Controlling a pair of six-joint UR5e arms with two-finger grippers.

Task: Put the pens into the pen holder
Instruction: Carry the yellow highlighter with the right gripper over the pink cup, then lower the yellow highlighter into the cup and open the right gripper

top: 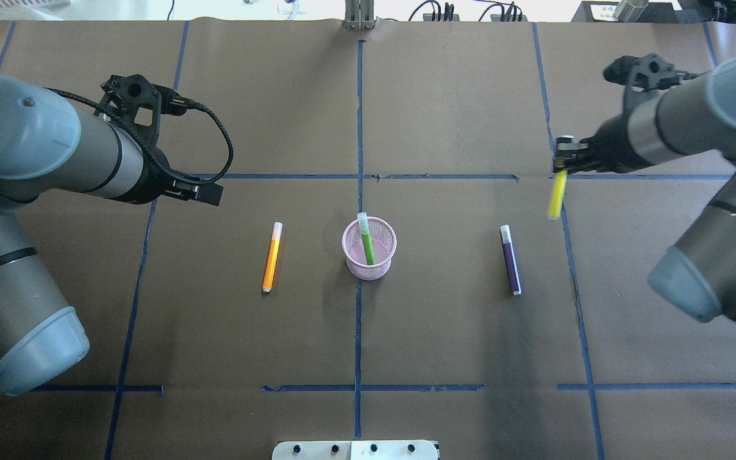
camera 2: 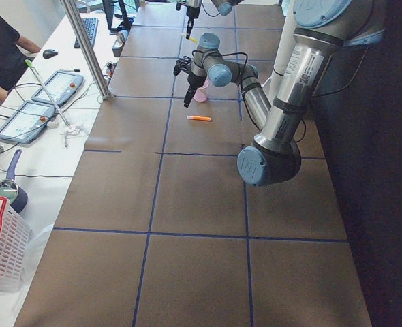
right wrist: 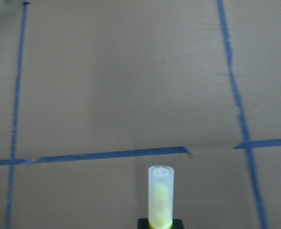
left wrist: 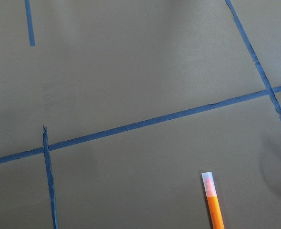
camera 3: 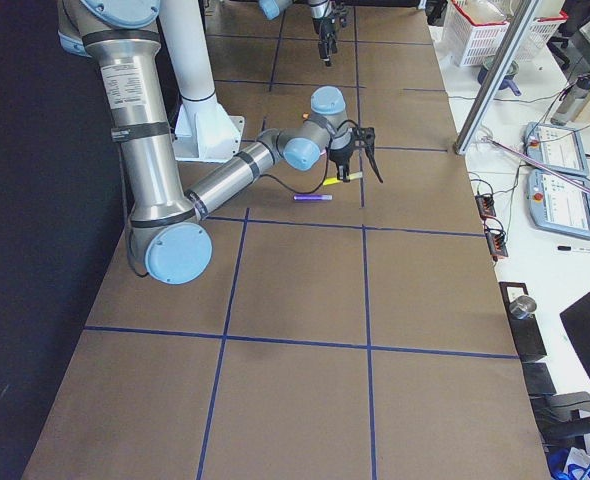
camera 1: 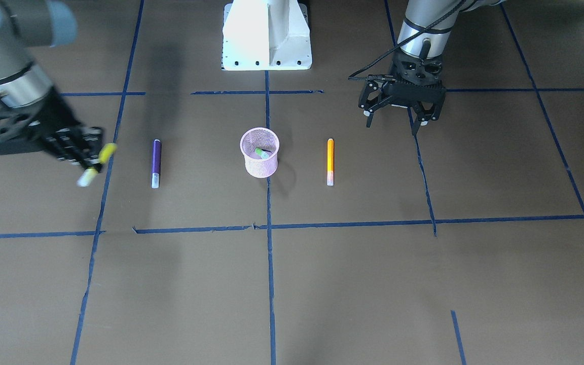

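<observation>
Table (top: 444, 115): brown surface marked into squares with blue tape lines (top: 358, 388). Pen holder (top: 368, 271): pink mesh cup, upright at the table's middle, on the central tape line. Green pen (top: 366, 239): one, standing inside the holder, leaning, with its pale cap poking above the far rim. Orange pen (top: 271, 257): one, lying flat on the table on the robot's left of the holder, apart from it, cap end pointing away from the robot. Purple pen (top: 510, 259): one, lying flat on the robot's right of the holder, apart from it, cap end likewise pointing away. Yellow pen (top: 557, 195): one, off the table, tilted, out past the purple pen and over a tape line. Right gripper (top: 563, 165): fingers clamped on the yellow pen, with the pen's capped part sticking out beyond them. Left gripper (camera 1: 393, 124): fingers spread apart, holding nothing, raised over the table about as far from the robot's base as the orange pen and to the outer side of it.
</observation>
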